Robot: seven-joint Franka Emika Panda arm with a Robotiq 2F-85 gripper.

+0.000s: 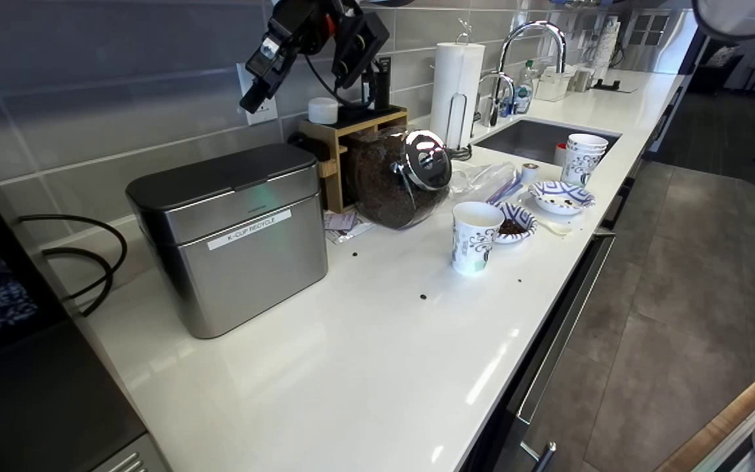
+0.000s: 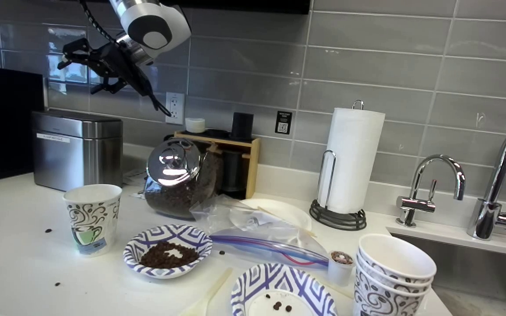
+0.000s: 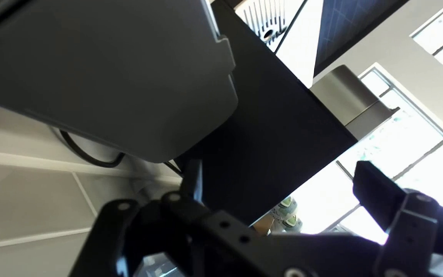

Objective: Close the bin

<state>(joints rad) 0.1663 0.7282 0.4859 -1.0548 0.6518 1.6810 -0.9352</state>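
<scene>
The bin (image 1: 253, 249) is a boxy brushed-steel container labelled "K-CUP RECYCLE", standing on the white counter by the tiled wall. It also shows at the left in an exterior view (image 2: 77, 151). Its dark flat lid (image 1: 223, 174) lies level on top and looks shut; no green liner rim shows. In the wrist view the lid (image 3: 110, 77) fills the upper left. My gripper (image 1: 299, 90) is in the air above the bin, apart from it. It also shows in an exterior view (image 2: 77, 78). In the wrist view its fingers (image 3: 279, 169) are wide apart with nothing between them.
A dark appliance (image 1: 30, 373) stands beside the bin, with black cables behind. A tilted coffee jar (image 1: 390, 177) and wooden organiser (image 1: 331, 164) stand on its other side. A paper cup (image 1: 472, 236), patterned bowls (image 2: 167, 254) and a paper towel roll (image 2: 352, 160) are farther along.
</scene>
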